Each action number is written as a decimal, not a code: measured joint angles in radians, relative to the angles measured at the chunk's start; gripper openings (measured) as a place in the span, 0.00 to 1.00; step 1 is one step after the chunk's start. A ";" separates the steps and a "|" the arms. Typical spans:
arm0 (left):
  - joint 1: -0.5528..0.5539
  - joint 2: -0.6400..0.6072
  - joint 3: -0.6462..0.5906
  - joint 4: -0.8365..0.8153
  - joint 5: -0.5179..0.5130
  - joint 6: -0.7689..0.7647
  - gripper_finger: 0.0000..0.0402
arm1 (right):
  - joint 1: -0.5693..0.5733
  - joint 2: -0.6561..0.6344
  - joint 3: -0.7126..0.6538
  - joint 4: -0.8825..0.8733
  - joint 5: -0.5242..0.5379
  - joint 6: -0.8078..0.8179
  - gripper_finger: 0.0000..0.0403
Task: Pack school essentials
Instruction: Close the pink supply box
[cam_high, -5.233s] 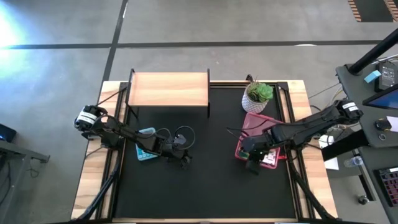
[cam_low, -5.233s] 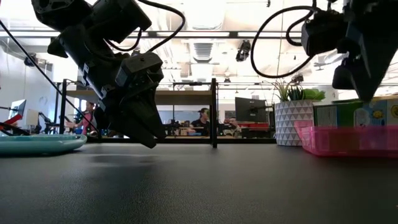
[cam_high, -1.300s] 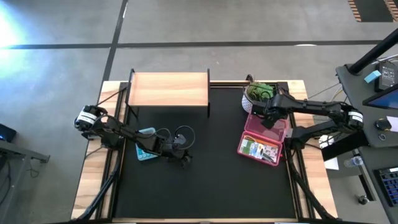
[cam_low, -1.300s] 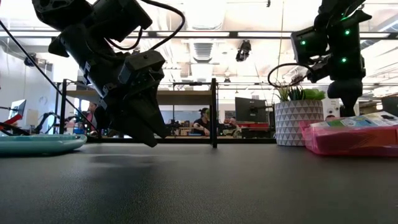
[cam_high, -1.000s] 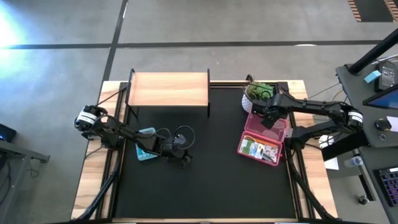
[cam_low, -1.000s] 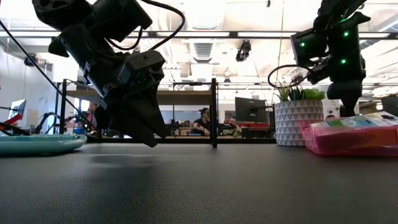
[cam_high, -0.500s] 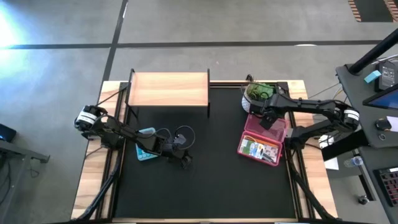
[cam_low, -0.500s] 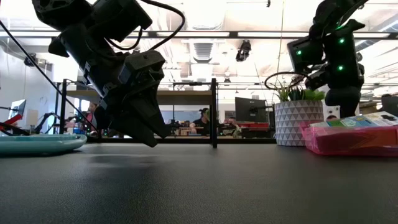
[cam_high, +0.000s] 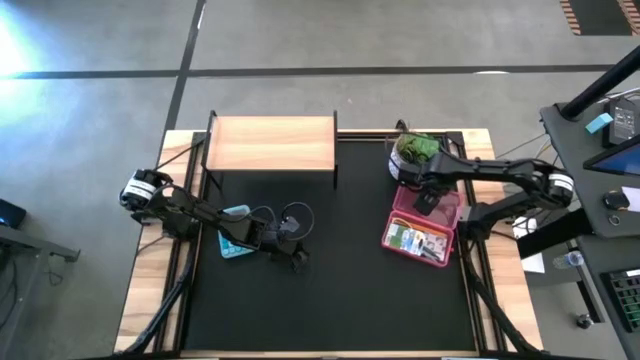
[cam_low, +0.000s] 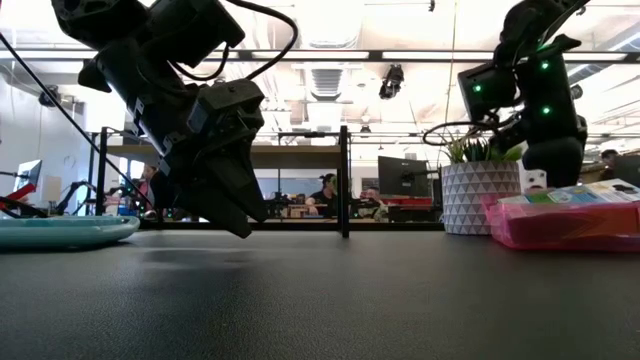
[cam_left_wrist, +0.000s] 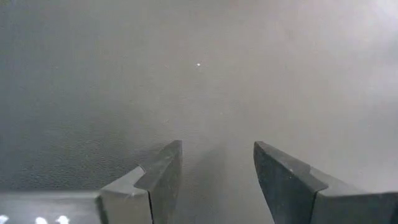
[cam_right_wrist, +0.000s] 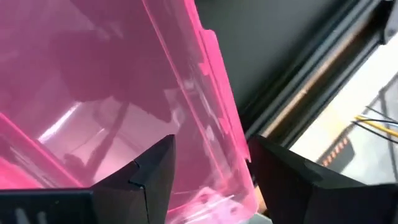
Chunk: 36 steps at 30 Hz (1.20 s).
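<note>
The right tool (cam_high: 424, 200) hangs over the far end of the pink box (cam_high: 440, 213), with its two fingers (cam_right_wrist: 152, 171) apart and the clear pink wall (cam_right_wrist: 186, 87) of the box between them. The pink box lies on the black surface (cam_high: 330, 290), and in its near end sits the small stationery set (cam_high: 418, 241), a flat pack with green and white print. Just beyond the box, at the far edge of the surface, stands the potted green plant (cam_high: 412, 153) in a white pot, and the right arm reaches across beside it. The left tool (cam_high: 296, 259) is well apart from the pink box, on the other half of the surface, low over the bare black mat; its fingers (cam_left_wrist: 165, 177) are also spread and grasp nothing. Behind the left arm lies a teal plate (cam_high: 233, 240). A wooden shelf (cam_high: 270, 143) stands at the far side, to the left of the plant.
</note>
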 joint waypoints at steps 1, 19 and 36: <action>0.000 0.000 0.000 0.000 0.000 0.000 0.45 | 0.004 -0.005 0.000 0.001 -0.017 -0.001 0.48; 0.000 0.000 0.000 0.000 0.001 0.001 0.45 | 0.013 -0.011 0.000 0.028 -0.110 -0.041 0.42; 0.000 -0.002 0.049 -0.001 0.013 0.034 0.45 | 0.013 -0.019 0.081 0.012 -0.311 -0.049 0.10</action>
